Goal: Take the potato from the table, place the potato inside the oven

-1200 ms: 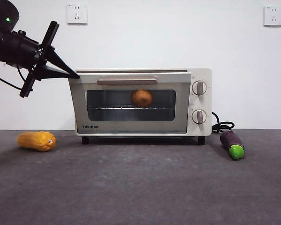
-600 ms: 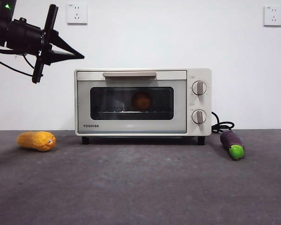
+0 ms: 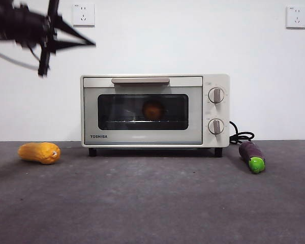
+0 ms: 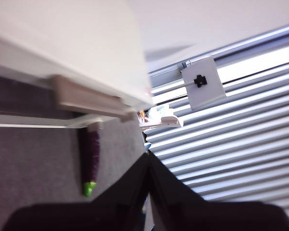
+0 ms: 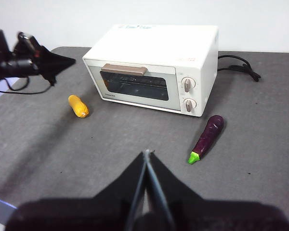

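Potato (image 3: 153, 110) is sitting inside the oven (image 3: 155, 111), showing only as a dim orange-brown round shape behind the dark glass of the closed door, resting on what appears to be the wire rack; in the right wrist view the glass is too dark to make it out at all. Left gripper (image 3: 89, 43) is hanging in the air above and beside the oven's upper corner on the corn side, blurred in the front view, its arm cut off by the picture's edge; its jaws are lying pressed together to a point, gripping nothing; its own camera is catching only a slice of the oven's top, the beige handle (image 4: 84, 98) and the eggplant (image 4: 91, 159). Right gripper (image 5: 147, 159) is hovering well back from the oven over the table (image 3: 152, 203), jaws likewise closed and empty. Corn cob (image 3: 39, 152) is lying on the table beside the oven on one side; the eggplant is lying on the other, near the black cord (image 3: 241, 137).
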You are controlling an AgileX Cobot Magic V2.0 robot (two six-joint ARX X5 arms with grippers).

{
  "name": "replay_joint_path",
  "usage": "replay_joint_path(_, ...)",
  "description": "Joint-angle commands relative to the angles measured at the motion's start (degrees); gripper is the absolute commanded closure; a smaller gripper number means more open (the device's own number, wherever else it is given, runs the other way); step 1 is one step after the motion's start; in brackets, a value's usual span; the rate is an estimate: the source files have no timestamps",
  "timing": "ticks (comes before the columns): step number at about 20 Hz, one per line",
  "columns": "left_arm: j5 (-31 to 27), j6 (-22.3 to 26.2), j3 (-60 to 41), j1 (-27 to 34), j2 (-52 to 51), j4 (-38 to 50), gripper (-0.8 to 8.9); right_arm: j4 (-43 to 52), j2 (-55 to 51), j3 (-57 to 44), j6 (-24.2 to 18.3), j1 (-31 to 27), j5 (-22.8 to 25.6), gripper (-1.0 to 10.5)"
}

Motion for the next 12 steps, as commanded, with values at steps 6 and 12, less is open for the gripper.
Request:
replay_joint_path(6,-8.4,24.6,-0.1,-0.7,-22.4,-25.8,8.21,-1.3,-0.2,-0.3,-2.6,0.0,-0.3,9.5)
replay_joint_path(12,-26.5,38.3,-0.1,-1.4,-42.0,-50.8,8.21,-1.3,-0.2,-0.3,-4.1,0.0,-1.7,9.5)
